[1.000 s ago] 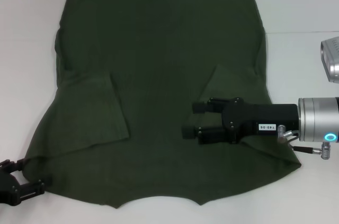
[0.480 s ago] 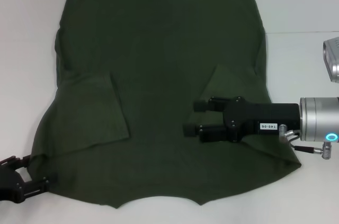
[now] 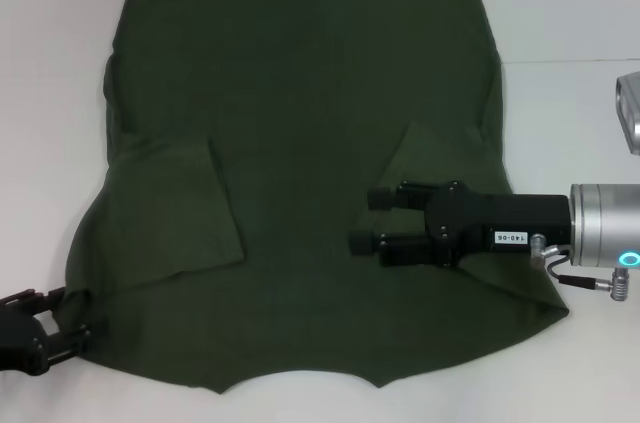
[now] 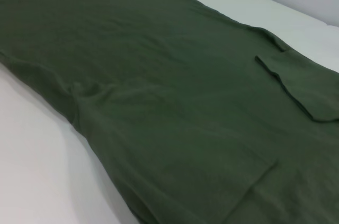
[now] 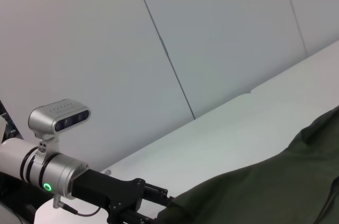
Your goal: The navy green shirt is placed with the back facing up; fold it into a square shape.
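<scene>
The navy green shirt (image 3: 310,133) lies spread flat on the white table, plain side up, with both sleeves folded inward onto the body. My right gripper (image 3: 365,220) hovers over the shirt's near right part, just inside the folded right sleeve (image 3: 440,158), open and empty. My left gripper (image 3: 72,314) is at the shirt's near left corner, its fingers open on either side of the cloth edge. The left wrist view shows the shirt (image 4: 159,91) and a folded sleeve (image 4: 296,86). The right wrist view shows the shirt's edge (image 5: 265,187) with my left gripper (image 5: 153,200) against it.
The white table (image 3: 570,13) shows bare to the right and left of the shirt. The folded left sleeve (image 3: 170,203) lies on the shirt's near left part. A silver camera housing (image 3: 628,113) sits at the right edge. White wall panels (image 5: 212,33) stand behind the table.
My left gripper has moved up and in to the shirt's near left corner. My right gripper has drifted slightly to the right and stays open.
</scene>
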Available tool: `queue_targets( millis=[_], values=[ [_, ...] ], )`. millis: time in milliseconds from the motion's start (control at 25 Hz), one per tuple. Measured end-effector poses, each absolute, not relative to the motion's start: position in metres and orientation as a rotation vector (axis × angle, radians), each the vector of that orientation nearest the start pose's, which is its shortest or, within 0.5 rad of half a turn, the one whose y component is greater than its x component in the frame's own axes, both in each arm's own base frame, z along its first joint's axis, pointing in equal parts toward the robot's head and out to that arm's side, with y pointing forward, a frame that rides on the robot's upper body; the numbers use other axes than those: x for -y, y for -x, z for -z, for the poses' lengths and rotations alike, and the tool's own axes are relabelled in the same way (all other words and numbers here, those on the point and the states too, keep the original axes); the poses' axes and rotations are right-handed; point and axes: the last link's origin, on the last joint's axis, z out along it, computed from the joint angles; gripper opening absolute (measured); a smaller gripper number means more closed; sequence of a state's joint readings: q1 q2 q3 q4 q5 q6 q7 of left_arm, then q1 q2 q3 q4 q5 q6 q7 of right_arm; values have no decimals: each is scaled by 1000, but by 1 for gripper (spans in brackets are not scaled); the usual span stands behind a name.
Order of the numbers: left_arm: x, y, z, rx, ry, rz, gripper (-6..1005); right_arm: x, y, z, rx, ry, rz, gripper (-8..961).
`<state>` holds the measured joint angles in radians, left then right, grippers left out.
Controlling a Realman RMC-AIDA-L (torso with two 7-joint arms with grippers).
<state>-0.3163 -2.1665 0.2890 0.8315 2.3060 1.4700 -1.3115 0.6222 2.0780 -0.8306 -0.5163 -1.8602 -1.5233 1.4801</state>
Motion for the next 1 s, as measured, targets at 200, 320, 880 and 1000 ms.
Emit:
queue_targets(
  millis=[200, 320, 880, 1000],
  values=[
    [-261, 373, -30, 914, 2337, 359, 638, -339, -224, 32, -770, 2810, -852, 881],
    [-261, 374, -30, 915, 2335, 344, 576, -339, -224, 32, -770, 2810, -854, 881],
    [-264, 372, -28, 922, 2348, 335, 69, -338, -226, 29, -779, 2798, -869, 880],
    [-264, 369, -28, 937, 2359, 352, 69, -338, -227, 29, -785, 2791, -872, 880]
  ],
)
